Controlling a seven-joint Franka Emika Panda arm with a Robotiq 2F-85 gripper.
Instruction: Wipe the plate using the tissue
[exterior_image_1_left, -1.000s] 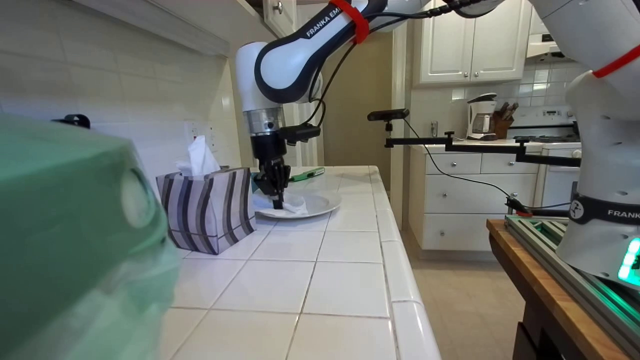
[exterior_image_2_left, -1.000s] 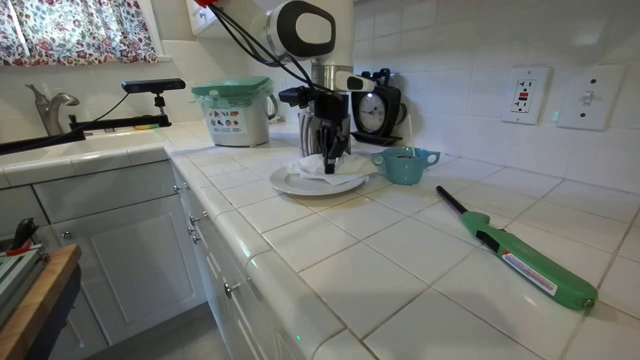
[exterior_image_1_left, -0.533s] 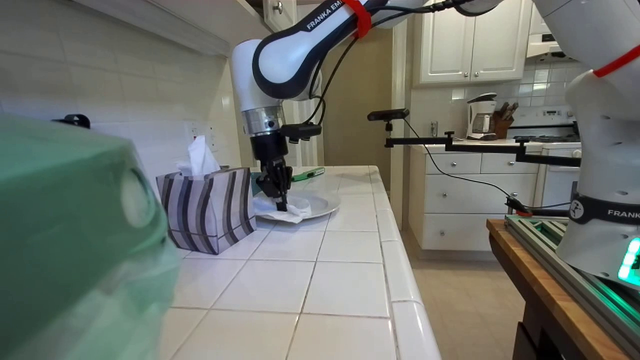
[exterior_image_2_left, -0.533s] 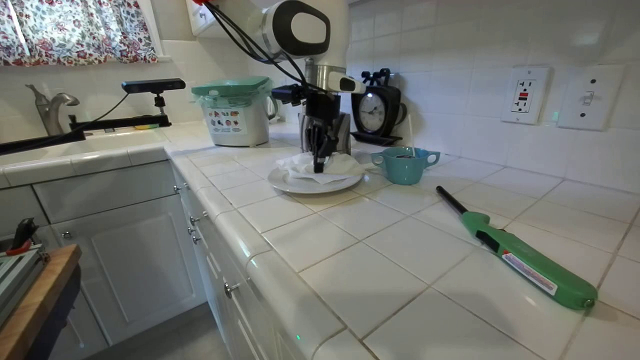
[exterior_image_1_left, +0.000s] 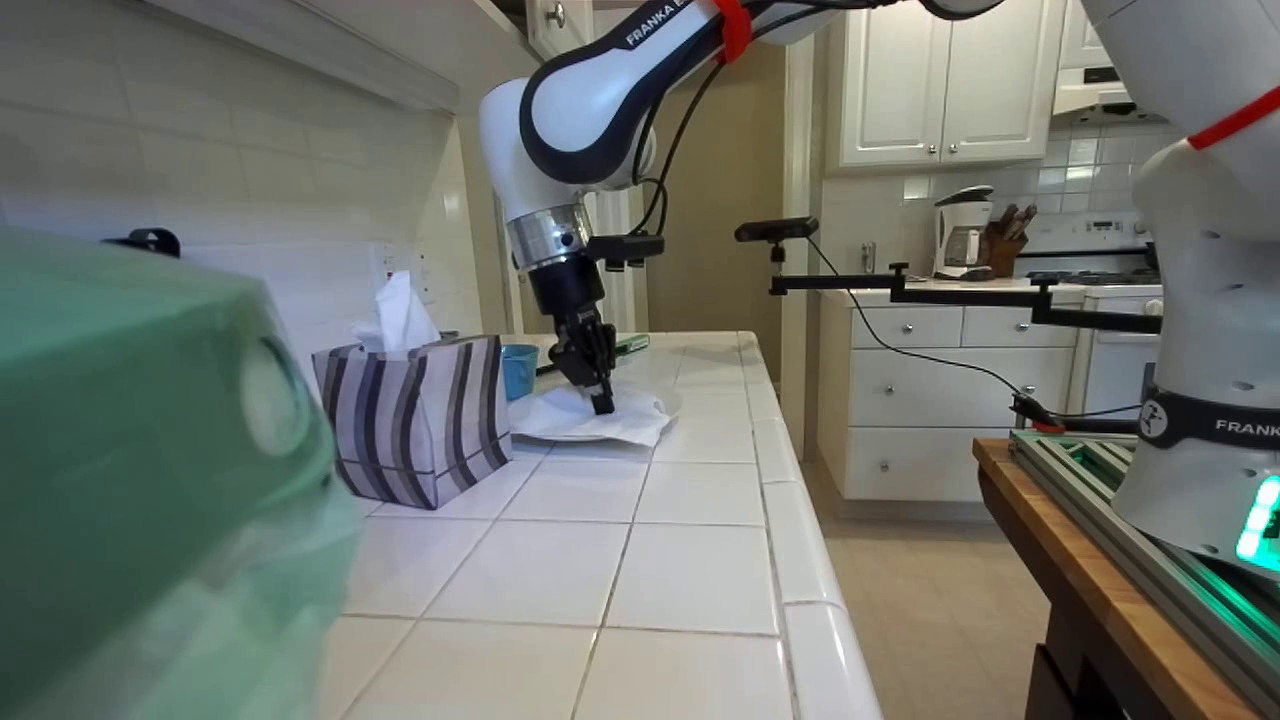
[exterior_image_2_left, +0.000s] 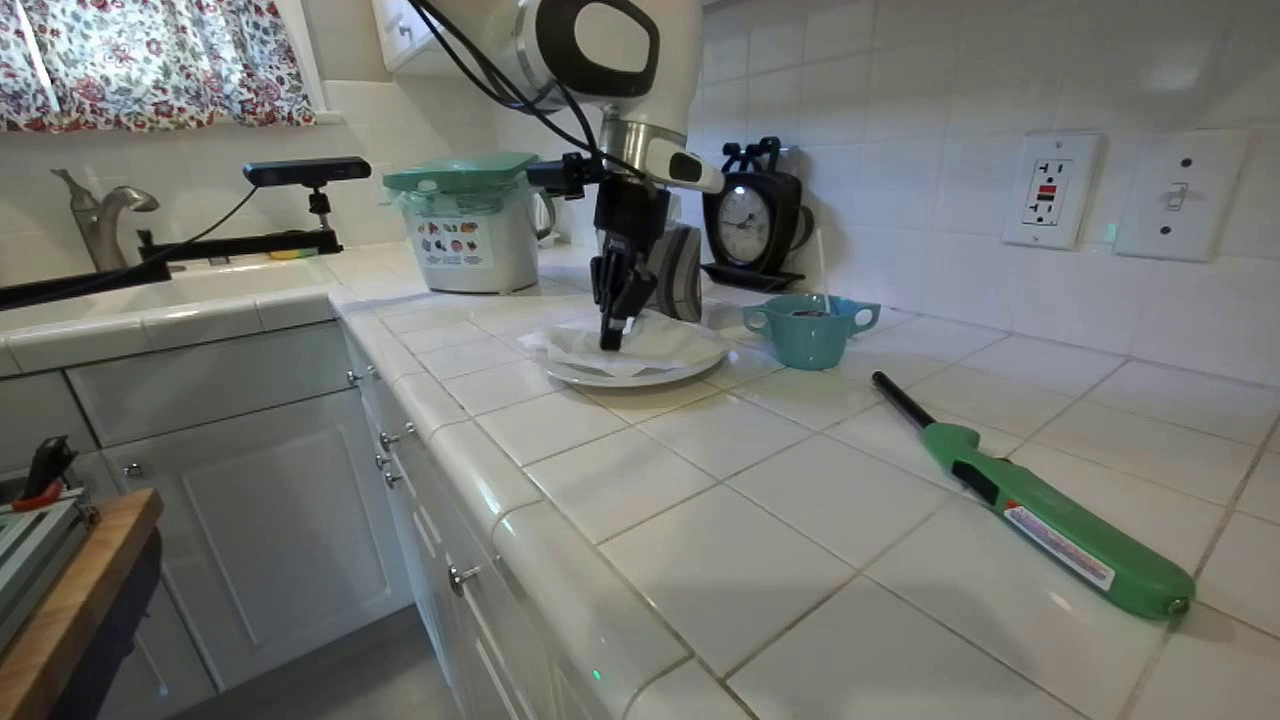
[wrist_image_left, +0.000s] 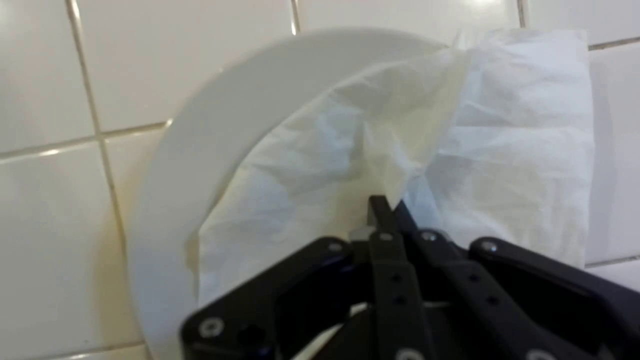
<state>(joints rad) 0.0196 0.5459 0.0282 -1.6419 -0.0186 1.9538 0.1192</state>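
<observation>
The claw (wrist_image_left: 391, 206) is pressed together on a gathered pinch of tissue (wrist_image_left: 395, 145), directly over the plate (wrist_image_left: 170, 200); only 1 arm (exterior_image_1_left: 580, 110) is present. The tissue spreads beneath and beyond the pinch, its visible long axis left to right in the wrist view, with 1 raised fold running to the far edge. Its right part overhangs the rim; bare plate shows at left and on the far side. Wiping is judged the step in hand, unfinished. The next stroke probably calls for travel left, toward the bare arc, under light pressure, since the thin paper may bunch or tear.

Surface: white tiled counter (exterior_image_2_left: 780, 540). In an exterior view, a blue-green cup (exterior_image_2_left: 812, 338) stands just right of the plate and a green lighter (exterior_image_2_left: 1070, 530) lies at near right. A striped box (exterior_image_1_left: 420, 420) stands near the plate, 1 white sheet (exterior_image_1_left: 403, 315) rising from its top.

Room: a faucet (exterior_image_2_left: 103, 225) at far left in an exterior view; a coffee maker (exterior_image_1_left: 965, 235) at far right in an exterior view.
</observation>
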